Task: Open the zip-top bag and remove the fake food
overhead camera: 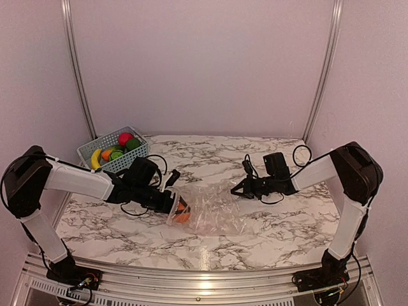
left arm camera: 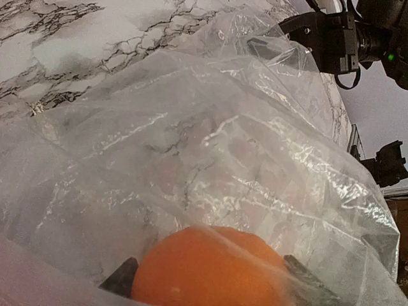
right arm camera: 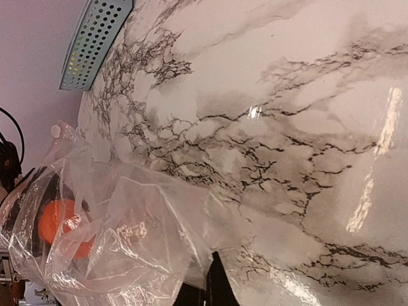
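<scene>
The clear zip-top bag (overhead camera: 213, 213) lies crumpled on the marble table between the arms. My left gripper (overhead camera: 176, 208) is inside the bag's left mouth. Its fingers (left arm camera: 121, 284) flank an orange fake fruit (left arm camera: 210, 268) that fills the gap between them, with plastic film draped over it. My right gripper (overhead camera: 237, 189) is shut, pinching the bag's right edge (right arm camera: 191, 255). The right wrist view shows the orange fruit (right arm camera: 60, 223) through the far end of the bag (right arm camera: 127, 236). More fake food sits in the basket: a yellow banana (overhead camera: 95, 158), a red ball (overhead camera: 125, 138) and green pieces (overhead camera: 132, 145).
The blue lattice basket (overhead camera: 86, 150) stands at the table's back left corner, just behind my left arm. Pale walls with metal rails close in the back and sides. The table's front edge meets a metal rail by the arm bases.
</scene>
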